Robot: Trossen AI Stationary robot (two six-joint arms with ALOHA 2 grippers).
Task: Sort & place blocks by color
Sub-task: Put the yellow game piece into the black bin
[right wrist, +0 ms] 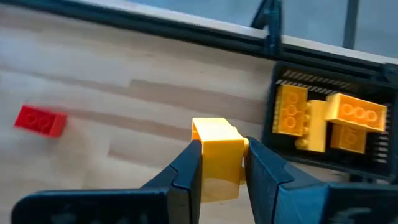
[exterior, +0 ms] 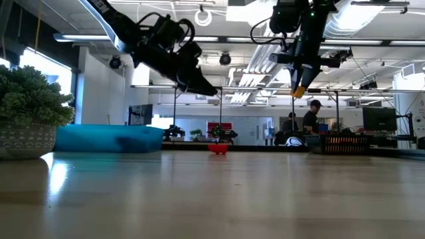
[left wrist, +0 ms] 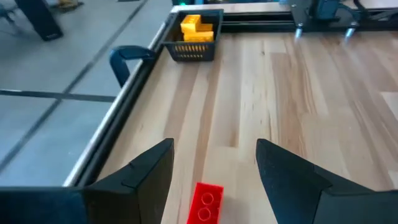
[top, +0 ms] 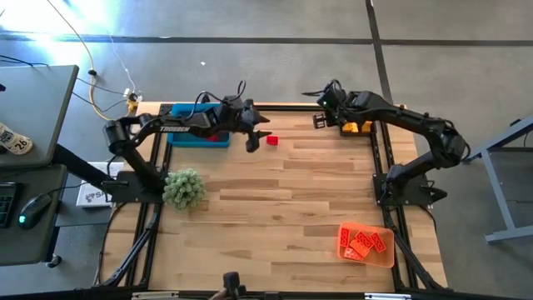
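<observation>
While right gripper [right wrist: 219, 163] pinched one yellow block [right wrist: 217, 157] beside black basket [right wrist: 323, 74] holding four more, left gripper [left wrist: 214, 171] hovered spread above one red block [left wrist: 206, 203] on table [top: 283, 200].

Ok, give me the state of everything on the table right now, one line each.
Left gripper: open, above the red block, holding nothing.
Right gripper: shut on a yellow block, raised beside the black basket.
Red block: loose on the table.
Black basket: holds yellow blocks.
Orange tray: holds orange-red blocks.
Blue tray: partly hidden by the left arm.
Plant: upright.
</observation>
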